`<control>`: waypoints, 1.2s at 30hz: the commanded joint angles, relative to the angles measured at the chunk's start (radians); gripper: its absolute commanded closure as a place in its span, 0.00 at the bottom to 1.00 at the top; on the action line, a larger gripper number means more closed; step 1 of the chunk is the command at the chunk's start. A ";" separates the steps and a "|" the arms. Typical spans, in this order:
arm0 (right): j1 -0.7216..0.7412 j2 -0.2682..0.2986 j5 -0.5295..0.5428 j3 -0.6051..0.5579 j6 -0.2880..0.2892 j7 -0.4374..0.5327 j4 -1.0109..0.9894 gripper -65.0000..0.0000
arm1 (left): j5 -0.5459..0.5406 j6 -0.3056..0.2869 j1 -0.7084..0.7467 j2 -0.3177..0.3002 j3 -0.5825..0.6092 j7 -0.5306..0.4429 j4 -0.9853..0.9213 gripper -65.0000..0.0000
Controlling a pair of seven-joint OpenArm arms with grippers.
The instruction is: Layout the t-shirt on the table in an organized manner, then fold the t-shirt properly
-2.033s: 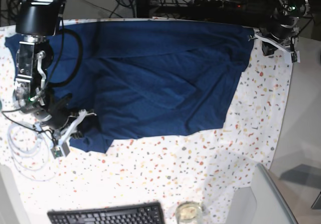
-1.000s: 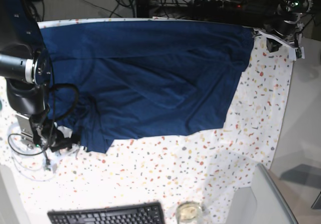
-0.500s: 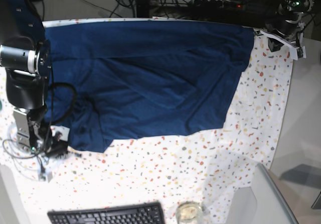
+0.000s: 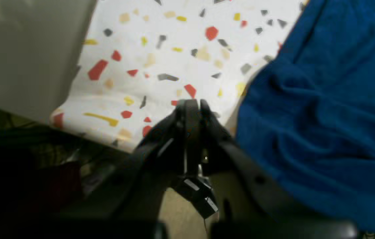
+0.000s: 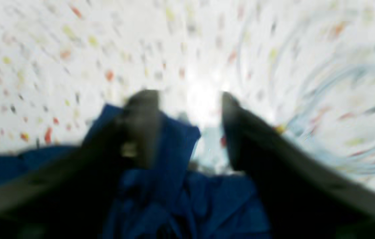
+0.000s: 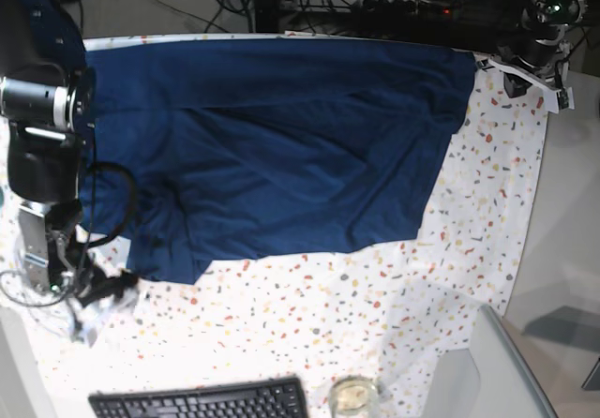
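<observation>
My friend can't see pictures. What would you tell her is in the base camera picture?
A big navy-blue t-shirt lies spread, a bit wrinkled, over a speckled white table. The right gripper sits by the shirt's bottom-left corner in the picture, and the left gripper is at the top-right table corner, beside the shirt. A black keyboard lies along the bottom edge.

Right arm (image 6: 42,146): black casing, silver band at joint, black cable looping beside it, slim metal forearm section with small green light. Right gripper (image 5: 190,99): dark, blunt fingers, blurred. Left gripper (image 4: 191,105): black plastic, angular ribbed fingers. Left arm (image 6: 544,20): black, green indicator light, white bracket.
</observation>
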 commanded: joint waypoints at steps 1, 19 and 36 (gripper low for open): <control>0.047 0.006 0.007 -0.001 0.004 0.049 -0.046 0.33 | -0.014 -0.003 0.004 -0.009 -0.005 -0.020 0.015 1.00; 0.064 0.009 0.007 0.002 0.005 0.209 -0.214 0.97 | -0.014 -0.003 0.012 -0.010 -0.005 -0.020 0.013 1.00; -0.101 0.007 0.007 -0.008 0.005 0.024 0.453 1.00 | -0.014 -0.003 0.004 -0.012 -0.005 -0.018 0.013 1.00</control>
